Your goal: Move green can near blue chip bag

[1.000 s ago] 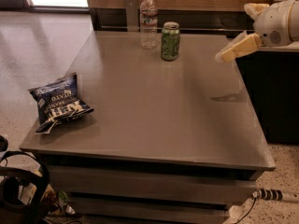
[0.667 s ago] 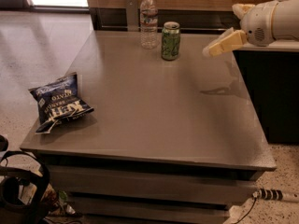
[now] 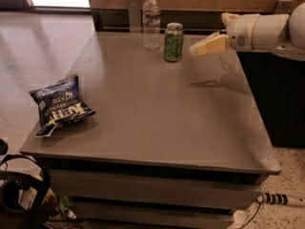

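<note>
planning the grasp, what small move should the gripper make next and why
Probably ease the gripper toward the green can: it hovers just beside the can, not touching, and the can stands far from the blue chip bag.

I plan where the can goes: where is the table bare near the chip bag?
Bare: the whole middle and front of the table, right of the blue chip bag. Crowded: the back edge, where the water bottle, the green can and the hand, just right of the can, are close together.

Table (image 3: 167, 113), green can (image 3: 173, 43), bottle (image 3: 151, 23), blue chip bag (image 3: 59, 104)
</note>
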Controlling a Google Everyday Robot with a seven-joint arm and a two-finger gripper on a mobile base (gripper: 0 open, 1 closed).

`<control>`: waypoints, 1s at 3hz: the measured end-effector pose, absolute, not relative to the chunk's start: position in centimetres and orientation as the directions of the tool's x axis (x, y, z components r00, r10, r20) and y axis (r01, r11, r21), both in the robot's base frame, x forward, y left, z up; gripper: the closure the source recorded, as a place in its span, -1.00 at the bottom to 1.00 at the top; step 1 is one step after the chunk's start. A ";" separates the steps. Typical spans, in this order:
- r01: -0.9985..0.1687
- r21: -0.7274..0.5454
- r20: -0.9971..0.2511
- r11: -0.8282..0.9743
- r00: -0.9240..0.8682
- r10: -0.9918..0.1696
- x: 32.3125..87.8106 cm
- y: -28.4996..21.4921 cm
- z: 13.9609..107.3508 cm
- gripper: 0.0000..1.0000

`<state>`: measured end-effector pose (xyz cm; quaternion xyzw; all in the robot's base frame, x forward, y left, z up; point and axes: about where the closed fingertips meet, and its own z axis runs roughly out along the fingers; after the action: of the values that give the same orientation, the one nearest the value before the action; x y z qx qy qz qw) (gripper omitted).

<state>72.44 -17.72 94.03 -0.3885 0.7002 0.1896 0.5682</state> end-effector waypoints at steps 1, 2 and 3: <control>-0.760 -0.123 -0.963 0.638 -0.063 -0.262 74.9 -16.9 92.3 -1.00; -0.756 -0.049 -0.978 0.653 -0.096 -0.184 77.9 -16.8 89.7 -1.00; -0.755 -0.014 -0.983 0.655 -0.110 -0.148 79.3 -16.6 88.5 -1.00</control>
<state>79.29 -16.58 88.49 -0.3235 0.6981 0.2603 0.5833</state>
